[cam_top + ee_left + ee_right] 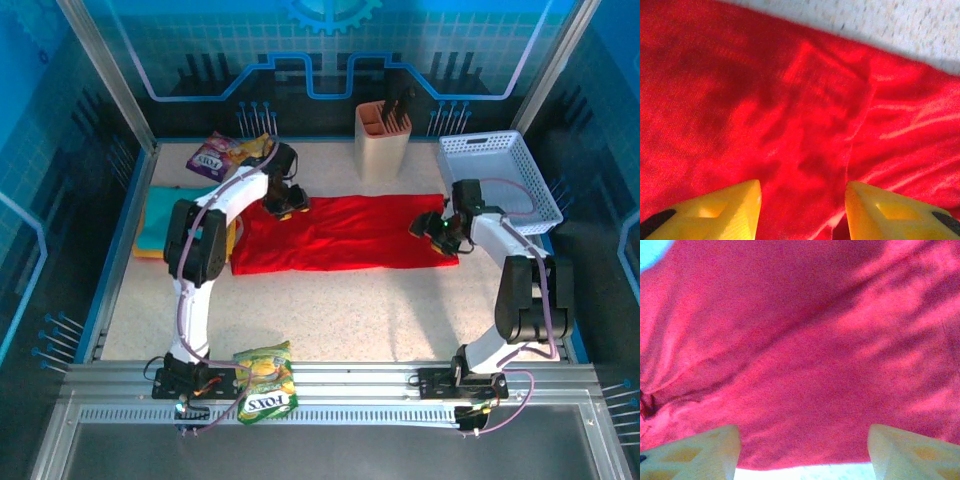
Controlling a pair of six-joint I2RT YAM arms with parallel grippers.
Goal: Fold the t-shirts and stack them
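One red t-shirt [345, 235] (two folded t-shirts [180, 212])

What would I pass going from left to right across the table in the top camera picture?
Folded teal t-shirt → left gripper → middle of the red t-shirt → right gripper → white basket.

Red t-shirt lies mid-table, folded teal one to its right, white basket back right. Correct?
No: the folded teal t-shirt lies to the left of the red t-shirt, not its right, as the top external view shows. The rest holds: white basket back right.
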